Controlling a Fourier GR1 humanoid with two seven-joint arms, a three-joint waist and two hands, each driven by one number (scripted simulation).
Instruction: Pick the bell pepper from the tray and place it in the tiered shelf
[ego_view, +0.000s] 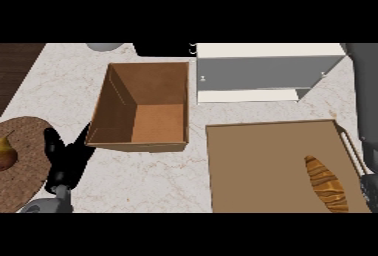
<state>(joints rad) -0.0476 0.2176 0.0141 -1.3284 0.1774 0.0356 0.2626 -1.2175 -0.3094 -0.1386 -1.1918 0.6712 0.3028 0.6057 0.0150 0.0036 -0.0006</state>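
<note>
The left hand (65, 159) rests at the surface's (148, 175) left edge, fingers (51, 141) open; the right hand (367, 189) barely shows beside the tray (258, 170), grip unclear.

Left edge cuts the pear (7, 150) and the round mat (26, 172) beneath. The tray (251, 165) runs out of view at its near end; lower tip of the pastry (325, 184) on it cropped. The right hand (367, 187): dark sliver at right edge only. Top edge crops a grey rounded object (103, 46) and a black object (162, 49); neither identifiable.
</note>
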